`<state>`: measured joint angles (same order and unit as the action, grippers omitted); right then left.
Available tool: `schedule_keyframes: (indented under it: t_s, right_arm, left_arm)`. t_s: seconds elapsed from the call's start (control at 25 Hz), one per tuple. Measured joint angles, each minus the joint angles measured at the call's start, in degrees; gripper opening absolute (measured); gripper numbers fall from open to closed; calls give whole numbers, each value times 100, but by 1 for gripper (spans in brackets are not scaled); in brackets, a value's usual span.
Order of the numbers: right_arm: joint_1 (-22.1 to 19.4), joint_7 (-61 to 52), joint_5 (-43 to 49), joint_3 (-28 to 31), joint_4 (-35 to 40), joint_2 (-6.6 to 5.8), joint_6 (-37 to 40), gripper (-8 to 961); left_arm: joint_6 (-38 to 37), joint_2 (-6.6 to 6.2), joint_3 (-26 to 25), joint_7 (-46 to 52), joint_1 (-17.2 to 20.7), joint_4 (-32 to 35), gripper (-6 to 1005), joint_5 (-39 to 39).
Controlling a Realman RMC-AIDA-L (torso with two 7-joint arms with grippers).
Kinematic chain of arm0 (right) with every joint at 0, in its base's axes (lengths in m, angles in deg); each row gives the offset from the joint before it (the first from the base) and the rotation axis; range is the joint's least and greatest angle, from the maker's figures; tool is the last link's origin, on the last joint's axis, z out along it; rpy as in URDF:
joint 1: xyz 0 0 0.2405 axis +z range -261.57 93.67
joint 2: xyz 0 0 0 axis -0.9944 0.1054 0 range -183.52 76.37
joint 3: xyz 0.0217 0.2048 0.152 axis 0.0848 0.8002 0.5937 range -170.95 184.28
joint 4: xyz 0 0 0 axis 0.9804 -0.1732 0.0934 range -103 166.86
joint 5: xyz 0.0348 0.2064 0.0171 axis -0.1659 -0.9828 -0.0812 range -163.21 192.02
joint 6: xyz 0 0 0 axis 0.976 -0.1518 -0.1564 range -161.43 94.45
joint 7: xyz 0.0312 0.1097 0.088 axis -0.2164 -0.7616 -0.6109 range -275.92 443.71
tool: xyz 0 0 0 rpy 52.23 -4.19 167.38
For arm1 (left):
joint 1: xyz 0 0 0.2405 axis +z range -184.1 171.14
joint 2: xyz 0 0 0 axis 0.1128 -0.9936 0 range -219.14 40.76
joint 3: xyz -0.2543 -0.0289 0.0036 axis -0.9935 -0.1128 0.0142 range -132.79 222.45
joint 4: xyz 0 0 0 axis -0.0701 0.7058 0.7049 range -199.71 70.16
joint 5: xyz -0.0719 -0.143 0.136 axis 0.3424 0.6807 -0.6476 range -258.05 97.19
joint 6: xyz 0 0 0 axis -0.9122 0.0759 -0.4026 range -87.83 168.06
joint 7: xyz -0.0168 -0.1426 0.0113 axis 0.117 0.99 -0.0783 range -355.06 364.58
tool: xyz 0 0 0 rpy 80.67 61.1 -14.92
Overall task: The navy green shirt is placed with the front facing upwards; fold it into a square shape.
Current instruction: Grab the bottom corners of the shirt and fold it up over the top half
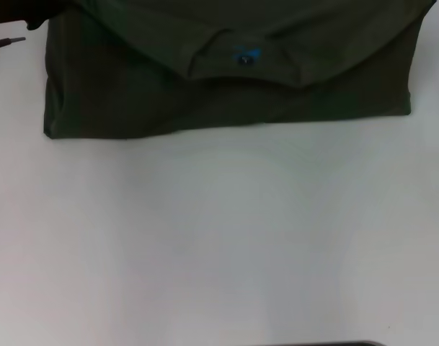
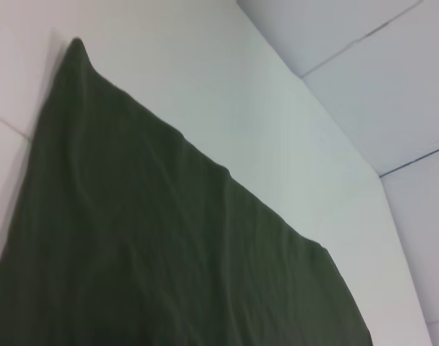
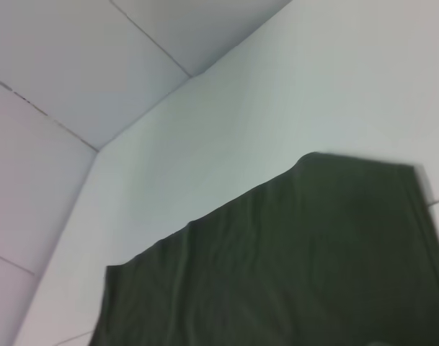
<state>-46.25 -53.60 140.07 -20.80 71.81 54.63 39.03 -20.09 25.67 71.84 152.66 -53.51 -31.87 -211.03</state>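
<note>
Head view has the white table (image 1: 219, 245) filling nearly everything, a wide bare stretch running from the near edge up to the cloth, with open surface also at the far left and right. Up at the far side lies the navy green shirt (image 1: 226, 72), already doubled over into a broad band, its near hem straight and its left edge square, the right corner ending just short of the frame's side. On top, the collar (image 1: 233, 61) curves downward, showing a small blue print (image 1: 244, 54) inside it. At the top left corner a dark bit of the left gripper (image 1: 17, 21) sits beside the cloth; whether its fingers are spread or pinching, I cannot tell. Both wrist views show rumpled green fabric on the white surface, with grey floor tiles (image 2: 378, 72) beyond the table's edge.
</note>
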Motion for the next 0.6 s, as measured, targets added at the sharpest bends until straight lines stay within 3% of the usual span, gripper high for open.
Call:
schedule_keyframes:
  t_s: [0.6]
  right_arm:
    - [355, 585, -270, -185, -451, 114, -1237, 28]
  left_arm:
    - [689, 81, 143, -82, -116, -198, 64, 0]
